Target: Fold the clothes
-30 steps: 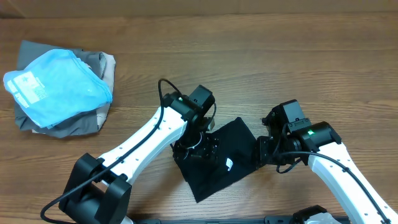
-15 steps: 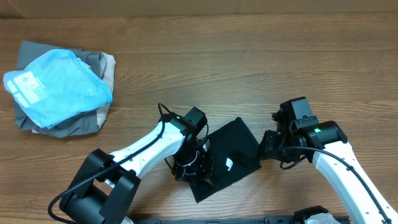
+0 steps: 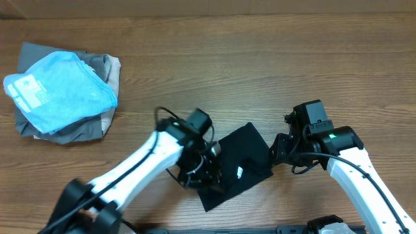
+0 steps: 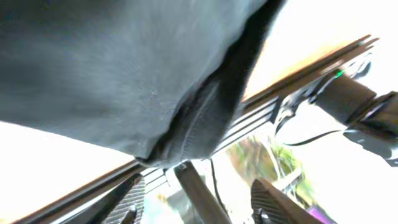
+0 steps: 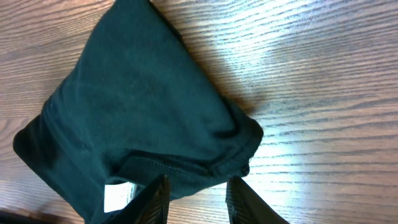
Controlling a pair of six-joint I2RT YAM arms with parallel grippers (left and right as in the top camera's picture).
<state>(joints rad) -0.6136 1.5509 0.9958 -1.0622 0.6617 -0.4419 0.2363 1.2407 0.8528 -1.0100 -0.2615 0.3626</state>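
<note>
Wooden table (image 3: 273, 58), late in the fold: the black T-shirt (image 3: 246, 151) lay compact at 6 o'clock. The left gripper (image 4: 199, 194), jaws apart, worked its 9 o'clock edge. The right gripper (image 5: 198, 186) hovered above the 3 o'clock corner. Next, likely, one squared closing fold.

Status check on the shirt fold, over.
Left end effector open at edge of black T-shirt. Right end effector hovering above its corner. Shirt folded small on table. Blue garment pile far off, nothing blocking.

Matt black cloth T-shirt (image 5: 143, 106) lies on a grained, slightly glossy wooden table (image 5: 311, 74).
</note>
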